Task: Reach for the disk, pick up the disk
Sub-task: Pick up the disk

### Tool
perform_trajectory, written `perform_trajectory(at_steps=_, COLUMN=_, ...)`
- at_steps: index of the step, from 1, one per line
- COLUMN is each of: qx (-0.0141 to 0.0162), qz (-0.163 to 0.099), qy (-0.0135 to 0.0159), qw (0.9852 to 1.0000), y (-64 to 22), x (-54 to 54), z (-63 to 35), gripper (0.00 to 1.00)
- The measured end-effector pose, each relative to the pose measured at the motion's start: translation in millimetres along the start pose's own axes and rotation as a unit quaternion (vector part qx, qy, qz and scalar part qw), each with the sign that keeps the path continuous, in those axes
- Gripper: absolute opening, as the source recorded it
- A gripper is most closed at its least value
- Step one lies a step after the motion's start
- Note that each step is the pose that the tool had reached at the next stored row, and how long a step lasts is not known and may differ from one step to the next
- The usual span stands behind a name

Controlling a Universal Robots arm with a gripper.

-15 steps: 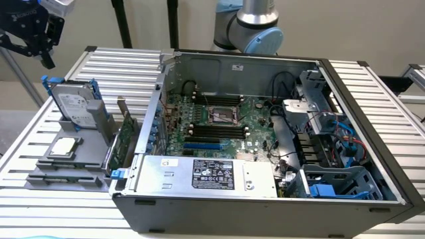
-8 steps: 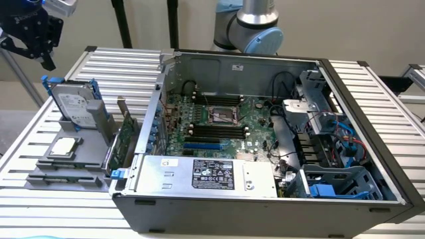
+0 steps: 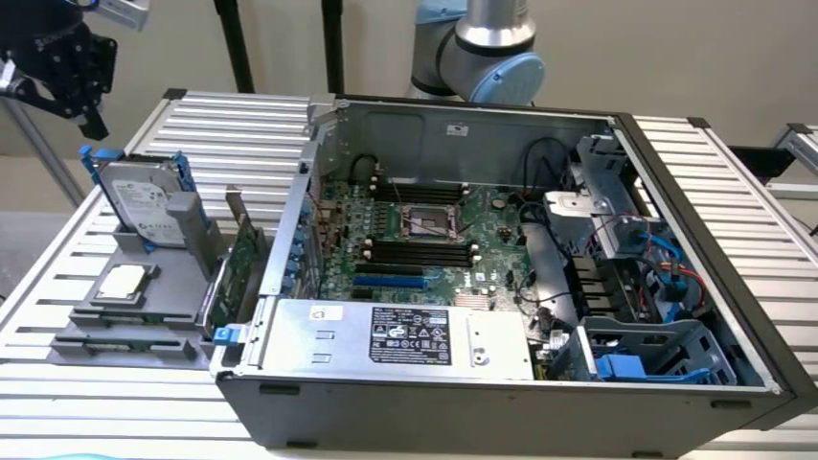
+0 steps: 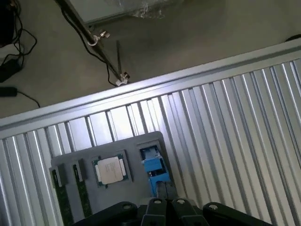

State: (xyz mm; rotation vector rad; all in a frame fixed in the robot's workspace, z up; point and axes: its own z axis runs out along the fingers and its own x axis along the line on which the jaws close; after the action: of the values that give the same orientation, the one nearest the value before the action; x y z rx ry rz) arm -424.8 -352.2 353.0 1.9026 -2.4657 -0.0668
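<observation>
Exterior view: the disk (image 3: pixel 138 203) stands upright in a grey holder (image 3: pixel 153 321); stiff, probably heavy metal, best held by its blue-railed edges. The hand (image 3: pixel 87 113) hangs above, fingers together.

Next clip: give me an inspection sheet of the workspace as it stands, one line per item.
Surface: slatted metal table.
Job's things: disk upright in the grey holder, untouched.
Clutter: square chip in the holder; green card beside it; open computer case.
Grippers: gripper shut, empty, above the holder, apart from the disk.
Cables: blue and red wires inside the case; black cables on the floor.
Surroundings: arm base behind the case; stand leg on the floor.
</observation>
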Motion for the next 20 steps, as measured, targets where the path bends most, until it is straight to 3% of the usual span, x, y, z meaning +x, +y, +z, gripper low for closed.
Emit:
perform_trajectory(at_steps=4, qx=-0.0002, qz=-0.036, qy=0.0018, qw=0.9993, y=0.0, x=0.0, z=-0.1, gripper=0.11)
perform_trajectory(at_steps=10, qx=-0.0006, qz=-0.084, qy=0.0034, qw=0.9965, y=0.1, x=0.0, z=-1.8, gripper=0.11)
perform_trajectory(at_steps=14, qx=-0.0008, qz=-0.1, qy=0.0034, qw=0.995, y=-0.4, x=-0.2, z=-2.6, gripper=0.11)
perform_trajectory(at_steps=20, qx=-0.001, qz=-0.106, qy=0.0035, qw=0.9944, y=-1.6, x=-0.6, z=-2.8, gripper=0.11)
